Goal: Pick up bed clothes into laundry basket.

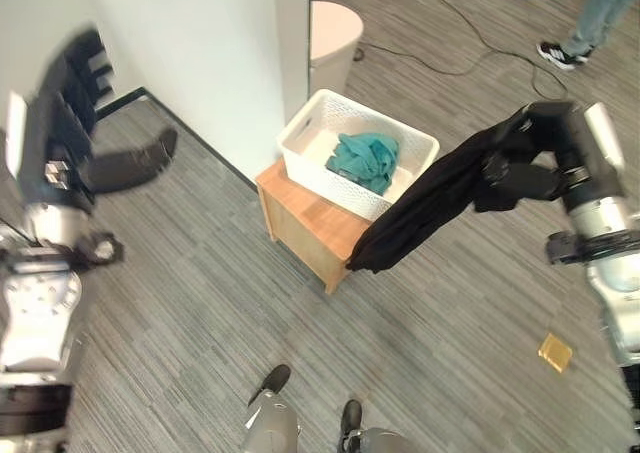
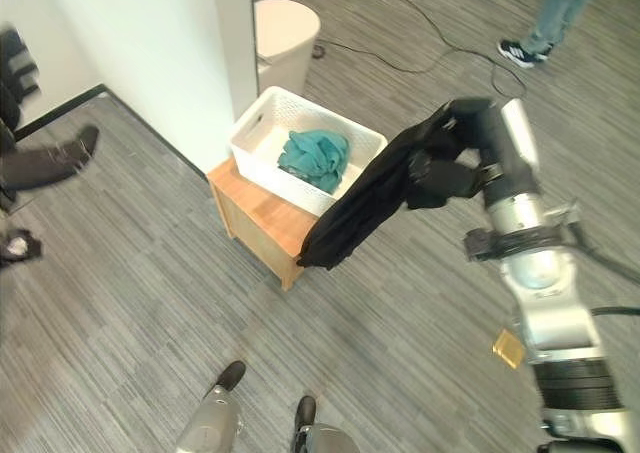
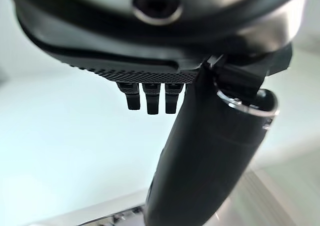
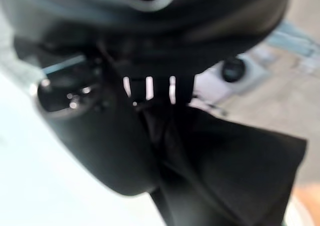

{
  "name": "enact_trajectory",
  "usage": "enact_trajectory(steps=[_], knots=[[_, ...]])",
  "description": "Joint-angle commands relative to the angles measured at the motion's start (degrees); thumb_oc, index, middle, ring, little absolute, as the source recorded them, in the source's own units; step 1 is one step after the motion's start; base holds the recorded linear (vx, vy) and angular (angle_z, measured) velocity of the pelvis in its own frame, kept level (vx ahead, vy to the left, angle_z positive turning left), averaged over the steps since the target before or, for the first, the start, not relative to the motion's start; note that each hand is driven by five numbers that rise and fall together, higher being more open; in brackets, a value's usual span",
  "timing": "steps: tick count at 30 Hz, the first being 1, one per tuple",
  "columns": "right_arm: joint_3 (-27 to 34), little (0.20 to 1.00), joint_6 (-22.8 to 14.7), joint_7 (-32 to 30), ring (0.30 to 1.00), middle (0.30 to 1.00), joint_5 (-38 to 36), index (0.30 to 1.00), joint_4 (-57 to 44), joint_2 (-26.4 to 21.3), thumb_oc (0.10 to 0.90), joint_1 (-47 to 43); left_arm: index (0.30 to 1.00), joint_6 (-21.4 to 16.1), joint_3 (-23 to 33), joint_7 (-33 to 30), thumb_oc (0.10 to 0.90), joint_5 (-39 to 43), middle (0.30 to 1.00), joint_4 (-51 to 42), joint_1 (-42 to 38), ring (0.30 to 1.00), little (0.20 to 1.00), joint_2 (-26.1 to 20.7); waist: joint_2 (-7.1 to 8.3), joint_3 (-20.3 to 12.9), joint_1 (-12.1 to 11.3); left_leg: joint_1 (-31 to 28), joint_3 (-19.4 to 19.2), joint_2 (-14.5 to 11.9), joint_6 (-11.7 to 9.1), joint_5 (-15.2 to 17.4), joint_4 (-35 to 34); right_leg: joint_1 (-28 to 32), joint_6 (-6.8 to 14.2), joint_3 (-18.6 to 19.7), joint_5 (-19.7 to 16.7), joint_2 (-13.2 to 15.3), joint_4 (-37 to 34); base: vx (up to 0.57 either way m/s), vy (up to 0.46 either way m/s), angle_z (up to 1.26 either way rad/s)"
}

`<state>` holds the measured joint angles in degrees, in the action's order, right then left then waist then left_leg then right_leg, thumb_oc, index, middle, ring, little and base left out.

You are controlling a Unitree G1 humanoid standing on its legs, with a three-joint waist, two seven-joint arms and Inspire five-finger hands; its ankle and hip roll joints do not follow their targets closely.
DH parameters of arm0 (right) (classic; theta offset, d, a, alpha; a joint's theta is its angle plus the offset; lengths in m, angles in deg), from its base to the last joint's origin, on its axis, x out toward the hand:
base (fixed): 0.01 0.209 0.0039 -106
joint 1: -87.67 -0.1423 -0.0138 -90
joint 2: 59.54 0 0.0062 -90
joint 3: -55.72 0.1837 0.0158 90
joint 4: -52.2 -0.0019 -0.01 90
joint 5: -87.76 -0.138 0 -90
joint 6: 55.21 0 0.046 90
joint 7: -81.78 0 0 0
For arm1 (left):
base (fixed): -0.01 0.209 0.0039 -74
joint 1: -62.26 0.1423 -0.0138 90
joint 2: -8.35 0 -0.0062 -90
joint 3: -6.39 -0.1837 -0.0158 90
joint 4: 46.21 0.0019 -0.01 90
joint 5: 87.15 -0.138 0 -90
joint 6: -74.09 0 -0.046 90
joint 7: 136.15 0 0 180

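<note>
A black garment (image 1: 430,208) hangs from my right hand (image 1: 520,173), which is shut on it at the right of the scene. The cloth's lower end dangles over the near right corner of the white laundry basket (image 1: 300,138). A teal garment (image 1: 365,158) lies inside the basket. The basket stands on a low wooden table (image 1: 305,223). In the right wrist view the black garment (image 4: 225,171) drapes down past the thumb (image 4: 95,141). My left hand (image 1: 75,93) is raised at the far left, fingers straight, holding nothing.
A white wall (image 1: 210,53) rises behind the basket, with a beige round bin (image 1: 330,33) at its corner. A person's legs (image 1: 590,23) stand at the back right. A small yellow item (image 1: 555,353) lies on the floor at right. My dark left hand shows at left.
</note>
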<state>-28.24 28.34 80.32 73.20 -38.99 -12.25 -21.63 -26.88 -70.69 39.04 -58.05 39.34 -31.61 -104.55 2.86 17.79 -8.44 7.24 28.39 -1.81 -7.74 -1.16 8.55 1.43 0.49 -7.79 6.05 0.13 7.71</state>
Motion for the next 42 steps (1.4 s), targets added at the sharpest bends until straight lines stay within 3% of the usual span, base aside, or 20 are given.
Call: enact_trajectory(steps=[1, 5, 11, 15, 18, 20, 22, 23, 27, 28, 30, 37, 42], knots=[[6.64, 0.300, -8.19, -2.43, 0.300, 0.300, -1.72, 0.300, -6.84, -6.08, 0.400, -6.63, 0.900, -3.95, 2.38, 2.32, 0.800, 3.53, 0.900, -3.13, 0.93, 0.900, 0.900, -1.58, 4.30, -9.87, 0.69, -5.38, -10.77, -1.27, 4.37, 2.84, -0.69, -0.83, 3.75, -0.31, -4.58, 3.00, -6.39, 0.01, -0.182, 0.53], [6.89, 0.300, -8.04, -1.83, 0.300, 0.300, -0.93, 0.300, -6.94, -8.92, 0.400, -7.94, 0.900, -3.15, 2.02, 5.50, 0.800, 3.91, 0.900, -3.28, 6.12, 0.900, 0.900, -0.36, 4.37, -11.59, 0.95, -5.82, -15.74, 2.21, 6.30, 3.96, -7.15, -0.36, 3.89, -1.23, -5.11, 1.58, -8.91, -0.01, -0.085, 0.52], [6.11, 0.300, -8.33, -1.11, 0.300, 0.300, -0.38, 0.300, -6.58, -7.79, 0.400, -8.23, 0.900, -3.18, 2.71, 6.00, 0.800, 4.67, 0.900, -3.56, 9.36, 0.900, 0.900, 3.11, 4.24, -13.39, 0.50, -8.93, -16.35, 1.73, 6.44, 2.01, -12.99, 0.85, 3.52, -1.47, -5.40, 0.60, -10.84, 0.02, 0.000, -0.05], [2.20, 0.300, -8.09, -2.07, 0.300, 0.300, -0.20, 0.300, -3.65, -11.00, 0.400, -13.65, 0.900, -2.50, 1.12, 7.64, 0.800, 4.80, 0.900, -3.27, 11.13, 0.900, 0.900, 1.04, 4.19, -14.21, 0.06, -9.89, -16.32, 1.88, 6.46, 1.92, -13.53, 1.51, 3.80, -1.11, -5.83, 0.79, -11.07, 0.01, 0.046, 0.00], [-5.37, 0.300, -8.26, -2.71, 0.300, 0.300, -0.21, 0.300, -0.33, -14.23, 0.400, -21.67, 0.900, -2.35, -0.76, 8.57, 0.800, 7.03, 0.900, -2.61, 11.23, 0.900, 0.900, 0.19, 4.08, -14.31, -0.22, -10.19, -16.52, 1.99, 6.51, 1.82, -13.55, 1.62, 3.94, -0.81, -6.09, 0.98, -10.90, -0.01, 0.050, -0.06], [-16.86, 0.300, -7.26, -3.77, 0.300, 0.300, 0.96, 0.300, 3.77, -18.62, 0.400, -35.01, 0.900, -1.56, -4.27, 10.01, 0.800, 8.31, 0.900, -2.77, 11.32, 0.900, 0.900, -3.02, 4.96, -14.67, -0.92, -10.51, -16.75, 2.20, 6.60, 1.99, -13.55, 1.65, 4.36, -0.70, -6.48, 1.33, -10.70, -0.02, 0.092, -0.11], [-27.38, 0.300, -7.30, -4.33, 0.300, 0.300, 0.37, 0.300, 7.00, -19.18, 0.400, -46.41, 0.900, -1.13, -6.30, 10.62, 0.800, 9.73, 0.900, -2.14, 11.28, 0.900, 0.900, -3.61, 5.56, -14.89, -0.98, -10.70, -17.10, 2.32, 6.80, 1.98, -13.55, 1.46, 4.56, -0.18, -6.87, 1.45, -10.47, -0.02, 0.076, -0.11], [-35.82, 0.300, -7.00, -4.87, 0.300, 0.300, 0.24, 0.300, 9.76, -19.35, 0.400, -56.33, 0.900, -0.61, -8.72, 11.17, 0.800, 9.99, 0.900, -1.99, 11.23, 0.900, 0.900, -5.08, 6.67, -15.25, -0.98, -10.77, -17.44, 2.41, 6.94, 2.04, -13.55, 1.32, 4.86, 0.08, -7.24, 1.57, -10.32, -0.02, 0.081, -0.12], [-57.55, 0.300, -6.42, -6.17, 0.300, 0.300, -1.65, 0.300, 18.91, -13.55, 0.400, -81.00, 0.900, 0.01, -13.59, 11.10, 0.800, 9.74, 0.900, -1.28, 8.98, 0.900, 0.900, -5.67, 7.13, -15.86, -0.34, -10.56, -17.87, 2.80, 7.28, 1.92, -13.55, 0.56, 5.48, 0.72, -8.02, 1.90, -9.65, -0.03, 0.071, -0.14], [-59.88, 0.300, -6.61, -6.15, 0.300, 0.300, -2.02, 0.300, 19.75, -13.22, 0.400, -83.37, 0.900, -0.06, -13.78, 11.09, 0.800, 9.74, 0.900, -1.09, 8.55, 0.900, 0.900, -5.00, 6.48, -15.70, -0.38, -10.47, -17.89, 2.83, 7.30, 1.89, -13.55, 0.43, 5.50, 0.74, -7.99, 1.94, -9.58, -0.04, 0.069, -0.15], [-66.10, 0.300, -6.10, -6.75, 0.300, 0.300, -3.06, 0.300, 24.16, -7.45, 0.400, -90.99, 0.900, 0.39, -17.73, 11.42, 0.800, 9.45, 0.900, 0.11, 5.75, 0.900, 0.900, -5.81, 6.94, -15.78, -0.03, -10.28, -18.17, 3.17, 7.57, 1.79, -13.55, -0.37, 5.98, 1.35, -8.57, 2.29, -8.92, -0.05, 0.086, -0.07], [-71.96, 0.300, -4.72, -6.74, 0.300, 0.300, -0.97, 0.300, 29.42, 2.65, 0.400, -96.98, 0.900, 0.38, -22.65, 10.66, 0.800, 10.10, 0.900, 0.55, 0.04, 0.900, 0.900, -5.74, 7.75, -15.89, -0.32, -9.75, -18.02, 3.75, 7.99, 1.48, -13.55, -0.97, 6.29, 1.81, -9.20, 2.67, -8.72, -0.02, 0.051, -0.01], [-73.54, 0.300, -3.83, -6.49, 0.300, 0.300, 0.23, 0.300, 32.64, 3.72, 0.400, -97.33, 0.900, 0.30, -22.34, 9.79, 0.800, 10.37, 0.900, 0.42, 0.39, 0.900, 0.900, -5.20, 8.85, -15.78, -0.91, -9.29, -17.47, 3.90, 8.13, 1.31, -13.55, -0.96, 6.42, 2.23, -9.31, 2.54, -8.92, 0.00, 0.000, 0.00]])
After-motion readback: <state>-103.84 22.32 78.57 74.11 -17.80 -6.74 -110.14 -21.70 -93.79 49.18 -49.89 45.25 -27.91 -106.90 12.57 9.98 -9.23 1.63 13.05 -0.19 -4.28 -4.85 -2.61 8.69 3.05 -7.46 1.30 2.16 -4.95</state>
